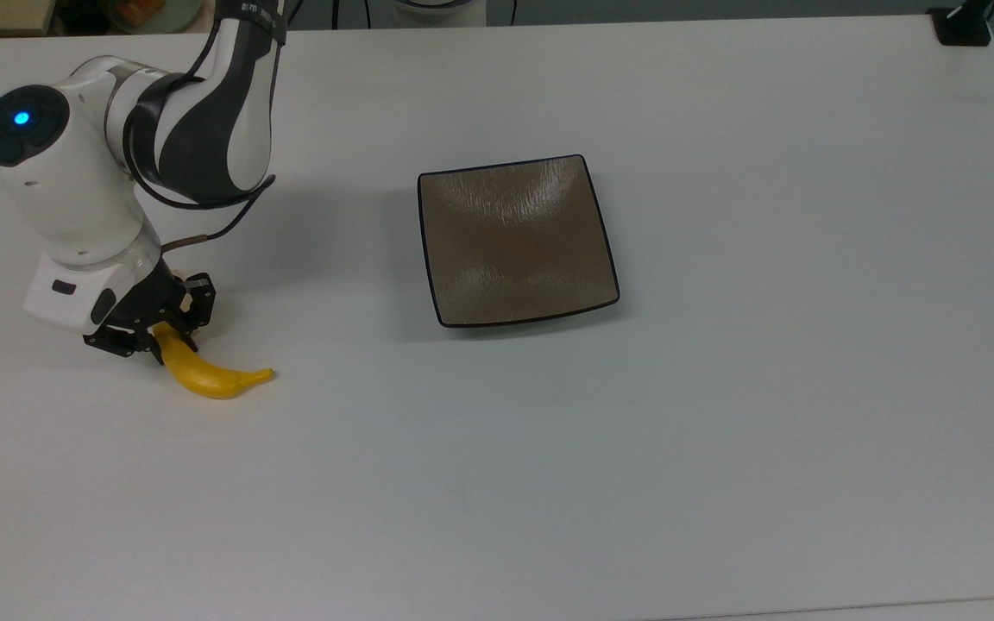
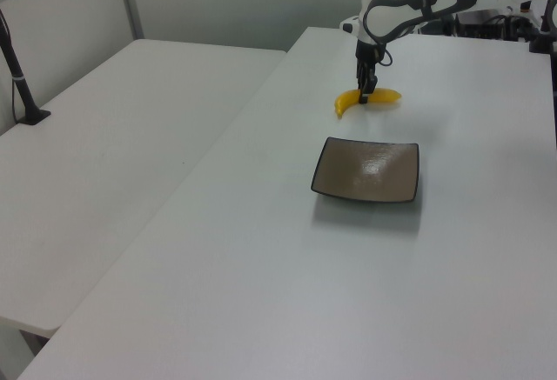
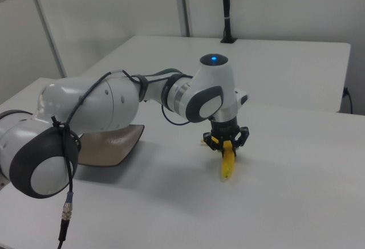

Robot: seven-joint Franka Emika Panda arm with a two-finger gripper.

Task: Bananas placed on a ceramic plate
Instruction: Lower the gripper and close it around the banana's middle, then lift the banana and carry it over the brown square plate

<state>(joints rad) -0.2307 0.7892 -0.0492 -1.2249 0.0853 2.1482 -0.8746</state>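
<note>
Top view | pincer (image 1: 159,332) clamps bananas (image 1: 208,373) end | plate (image 1: 516,239) well apart

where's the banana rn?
The banana lies on the white table at the top view's lower left, well apart from the ceramic plate, with the gripper shut on its blunt end.

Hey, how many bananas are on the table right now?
1. The banana lies on the white table at the top view's left, with the gripper closed around its upper end, well apart from the brown plate. Nothing suggests another is hidden.
</note>
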